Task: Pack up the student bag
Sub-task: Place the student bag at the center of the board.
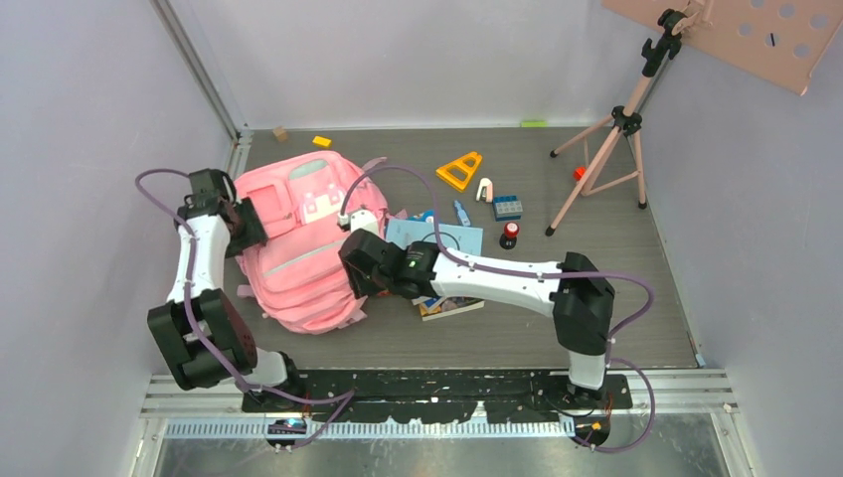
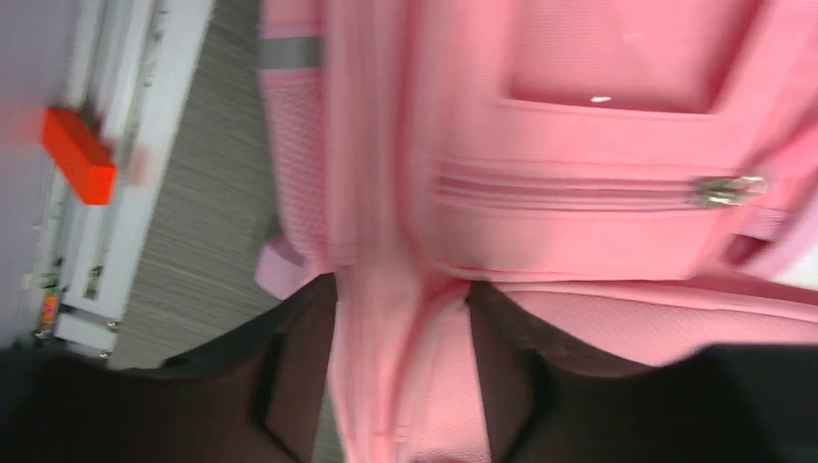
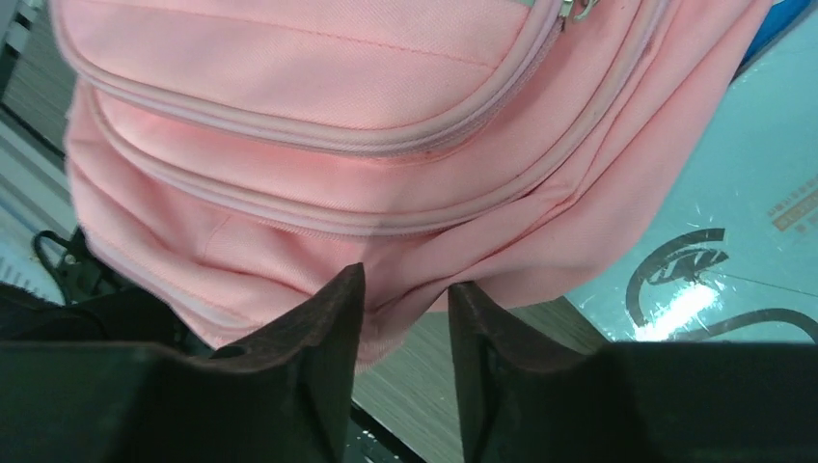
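The student bag [image 1: 298,248] is a large pink backpack lying on the table's left half, with its white-and-pink patch [image 1: 320,207] facing up. My left gripper [image 1: 251,224] is at the bag's left side. In the left wrist view the left gripper [image 2: 400,333] is open around a fold of the bag's pink fabric [image 2: 386,193]. My right gripper [image 1: 355,263] is at the bag's lower right edge. In the right wrist view the right gripper [image 3: 405,299] has the bag's [image 3: 318,116] bottom hem between its open fingertips, and creases run out from there.
A light blue book [image 1: 442,237] lies under my right arm and shows in the right wrist view [image 3: 733,193]. A yellow triangle [image 1: 459,170], a stapler [image 1: 484,189], a blue brick [image 1: 508,207] and a tripod [image 1: 611,149] stand further right. An orange block [image 2: 79,156] lies by the left rail.
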Motion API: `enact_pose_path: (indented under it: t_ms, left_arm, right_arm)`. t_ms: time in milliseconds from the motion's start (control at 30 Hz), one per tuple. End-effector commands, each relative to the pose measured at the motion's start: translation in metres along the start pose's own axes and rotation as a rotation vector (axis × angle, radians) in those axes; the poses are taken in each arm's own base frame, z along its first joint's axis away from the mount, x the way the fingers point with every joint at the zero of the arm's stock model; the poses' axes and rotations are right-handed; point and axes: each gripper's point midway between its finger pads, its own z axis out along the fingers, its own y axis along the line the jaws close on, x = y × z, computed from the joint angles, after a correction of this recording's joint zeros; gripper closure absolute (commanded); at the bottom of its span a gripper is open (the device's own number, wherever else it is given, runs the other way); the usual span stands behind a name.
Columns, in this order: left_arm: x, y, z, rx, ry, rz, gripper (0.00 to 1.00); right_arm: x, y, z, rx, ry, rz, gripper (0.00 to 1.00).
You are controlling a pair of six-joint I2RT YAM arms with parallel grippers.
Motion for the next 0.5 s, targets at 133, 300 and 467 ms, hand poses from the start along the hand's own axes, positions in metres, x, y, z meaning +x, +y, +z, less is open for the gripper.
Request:
enact_pose_path:
  t_ms: [133,300,467]
  left_arm:
    - [-0.018,-0.066,-0.043,0.036,-0.151,0.247,0.15]
    - [0.002,-0.117,-0.069,0.139,-0.186,0.366,0.08]
    - [0.040,-0.165,-0.085,0.273,-0.188,0.411,0.05]
  right_arm:
    - [-0.104,-0.016,-0.101,0.023,-0.302,-0.028,0.21]
    - [-0.125,-0.078,-0.118,0.123,-0.337,0.046,0.10]
    - [-0.124,-0.136,-0.114,0.198,-0.317,0.147,0.05]
